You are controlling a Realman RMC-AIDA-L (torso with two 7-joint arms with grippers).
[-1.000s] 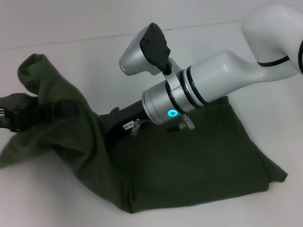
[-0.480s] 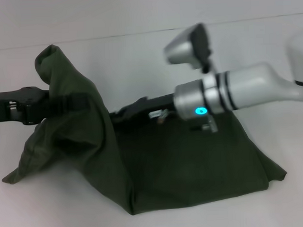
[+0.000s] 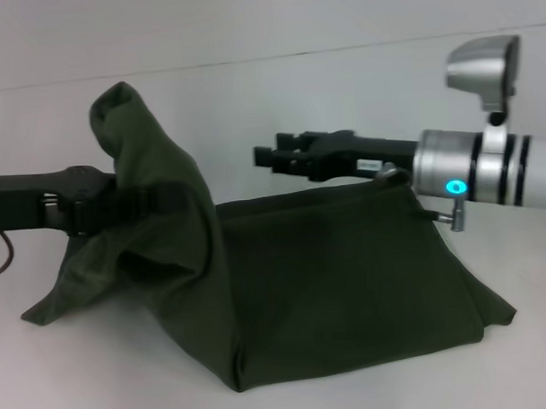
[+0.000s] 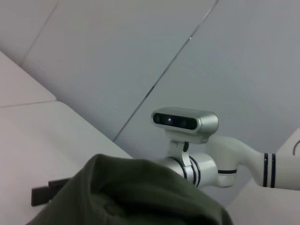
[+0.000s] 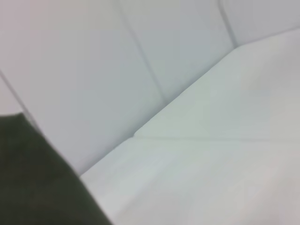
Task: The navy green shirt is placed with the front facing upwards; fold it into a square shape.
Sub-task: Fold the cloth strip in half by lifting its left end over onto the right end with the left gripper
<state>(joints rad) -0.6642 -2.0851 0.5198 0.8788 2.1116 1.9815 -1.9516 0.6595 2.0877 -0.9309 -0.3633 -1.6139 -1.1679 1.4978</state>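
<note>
The navy green shirt (image 3: 347,283) lies half-folded on the white table (image 3: 269,97), its left part lifted into a peak. The left claw (image 3: 134,202) pinches that raised cloth, nearer the flap to carry over. The right claw (image 3: 276,157) hovers just beyond the shirt's far edge, holding nothing; its spread is unclear.

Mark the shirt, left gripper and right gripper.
shirt (image 3: 347,274), head view, flat folded panel.
left gripper (image 3: 134,202), head view, where it disappears under the raised cloth.
right gripper (image 3: 270,157), head view, tip of the dark fingers above the shirt's far edge.
</note>
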